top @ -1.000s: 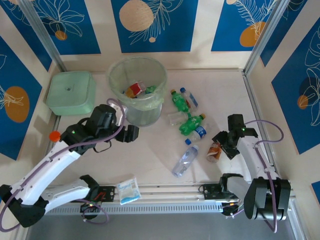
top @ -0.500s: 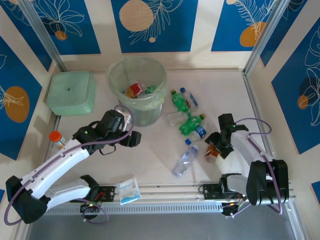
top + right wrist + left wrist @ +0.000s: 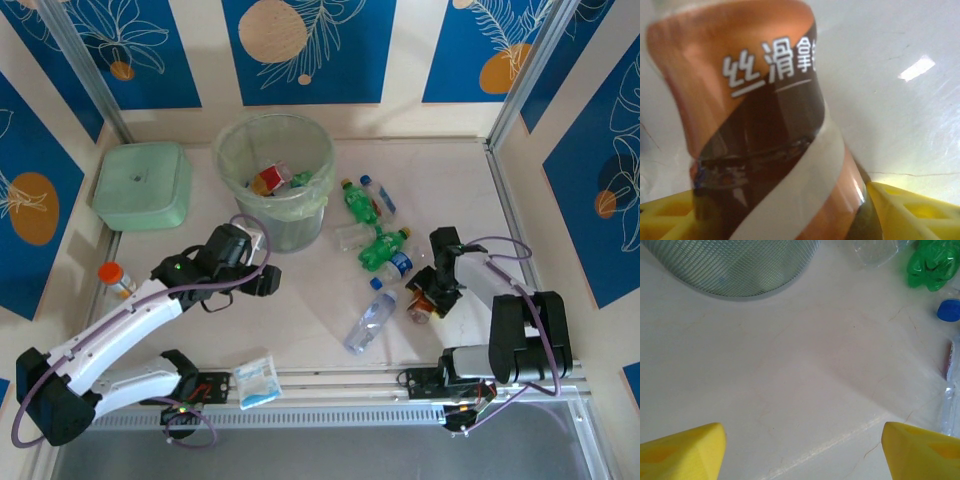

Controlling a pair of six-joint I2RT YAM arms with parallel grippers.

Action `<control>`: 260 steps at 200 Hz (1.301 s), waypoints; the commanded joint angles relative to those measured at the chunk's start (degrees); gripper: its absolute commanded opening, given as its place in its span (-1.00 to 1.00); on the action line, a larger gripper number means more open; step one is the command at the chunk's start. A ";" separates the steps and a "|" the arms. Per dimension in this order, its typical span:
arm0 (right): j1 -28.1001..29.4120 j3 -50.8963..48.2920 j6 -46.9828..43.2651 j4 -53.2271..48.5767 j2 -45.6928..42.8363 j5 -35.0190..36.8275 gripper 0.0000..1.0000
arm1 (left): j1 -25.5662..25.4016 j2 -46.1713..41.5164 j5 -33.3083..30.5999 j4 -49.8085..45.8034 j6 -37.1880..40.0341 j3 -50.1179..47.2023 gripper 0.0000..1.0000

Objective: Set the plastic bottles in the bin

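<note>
Right of the bin [image 3: 300, 225], the right gripper [image 3: 431, 300] straddles a bottle [image 3: 755, 125] with an orange-brown label and white characters; whether it is clamped cannot be told. The left gripper [image 3: 802, 440] has its jaws apart.

Bare tabletop [image 3: 310, 285] lies open from the foot of the bin [image 3: 300, 225] down to the near rail. To its right, a cluster of green and clear bottles [image 3: 378, 232] blocks the way, and one clear bottle [image 3: 370, 320] lies slantwise nearer the rail. A sachet [image 3: 255, 382] sits at the rail. The bin's mouth is open from above.
</note>
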 commanded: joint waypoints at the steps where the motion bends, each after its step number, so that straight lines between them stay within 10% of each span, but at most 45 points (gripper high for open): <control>1: 0.11 0.62 -0.06 0.39 0.00 -2.13 0.33 | -0.34 -0.77 -1.28 -0.34 -0.74 1.38 0.62; 150: 3.68 12.93 -1.30 -10.57 -21.84 0.51 0.22 | -0.33 -1.75 -1.50 -0.46 -2.11 0.13 0.61; 260: 15.53 27.38 -2.28 -9.10 -19.40 4.86 0.22 | -0.33 -2.31 -1.41 0.64 -2.86 -1.11 0.61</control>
